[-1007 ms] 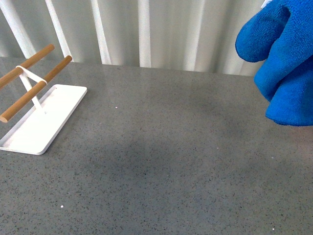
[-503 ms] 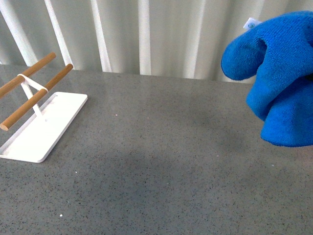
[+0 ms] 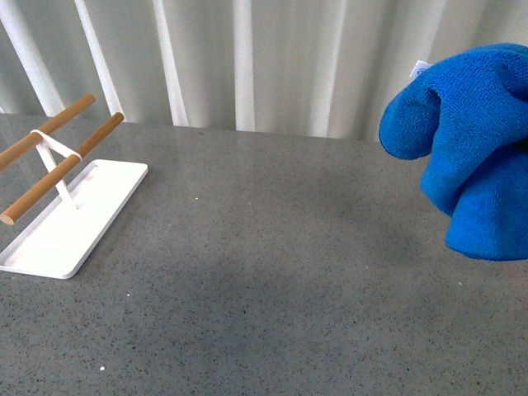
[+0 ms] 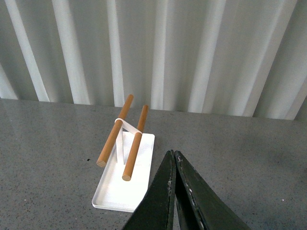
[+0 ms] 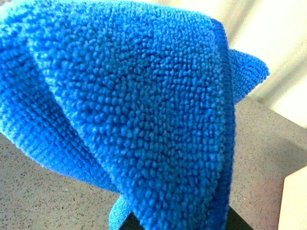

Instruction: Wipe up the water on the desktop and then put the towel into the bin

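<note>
towel (image 3: pixel 474 148): aloft above worktop's (image 3: pixel 272 272) right edge, right-arm side | right end effector: buried under towel, opening not tellable | left end effector (image 4: pixel 172 155): tips pressed together, empty, facing tray (image 4: pixel 112 194) | bin: partly in view

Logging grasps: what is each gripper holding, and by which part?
Right gripper holds the towel, bunched and clear of the desktop; the grip spot is hidden under its folds. Left gripper is shut on nothing.

Bright blue fluffy towel (image 3: pixel 474 157) hangs bunched at 3 o'clock, white tag (image 3: pixel 420 68) uppermost, clear above the speckled dark-grey desktop (image 3: pixel 272 272)
</note>
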`<state>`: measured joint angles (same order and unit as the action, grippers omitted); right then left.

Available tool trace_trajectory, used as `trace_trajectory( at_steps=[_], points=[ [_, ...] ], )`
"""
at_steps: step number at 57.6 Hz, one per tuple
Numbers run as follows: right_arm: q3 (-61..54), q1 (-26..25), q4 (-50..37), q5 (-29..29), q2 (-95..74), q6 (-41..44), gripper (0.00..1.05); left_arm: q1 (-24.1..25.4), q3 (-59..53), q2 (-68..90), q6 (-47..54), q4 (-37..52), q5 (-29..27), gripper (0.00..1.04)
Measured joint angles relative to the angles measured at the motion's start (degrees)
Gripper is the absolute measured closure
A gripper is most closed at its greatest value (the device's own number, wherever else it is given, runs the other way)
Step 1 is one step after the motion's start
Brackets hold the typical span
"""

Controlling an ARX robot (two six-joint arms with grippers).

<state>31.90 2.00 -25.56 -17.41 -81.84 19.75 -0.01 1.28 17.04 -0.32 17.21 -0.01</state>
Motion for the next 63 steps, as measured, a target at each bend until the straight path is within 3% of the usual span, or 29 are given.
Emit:
trace_trajectory(
  at_steps=[27, 33, 44, 56, 63],
  points=[
    [2.8, -0.72, 2.86, 3.63, -1.86, -0.04, 1.0, 0.02, 0.0, -6.97, 0.0, -6.95, 0.0, 1.01],
    [3.58, -0.68, 3.54, 4.74, -2.49, -0.35, 1.0, 0.0, 0.0, -14.34, 0.04, -16.24, -0.02, 1.01],
    [4.9, -0.33, 5.49, 6.84, -3.8, -1.2, 1.0, 0.0, 0.0, -16.81, -0.02, -17.11, 0.02, 1.0],
    [8.72, 0.0, 10.19, 8.94, -8.07, -5.9, 1.0, 0.0, 0.0, -16.81, 0.04, -17.14, 0.0, 0.68],
    [10.82, 0.39, 11.06, 10.62, -13.81, -8.46, 1.0, 0.0, 0.0, -16.81, 0.04, -17.14, 0.0, 0.43]
  ],
)
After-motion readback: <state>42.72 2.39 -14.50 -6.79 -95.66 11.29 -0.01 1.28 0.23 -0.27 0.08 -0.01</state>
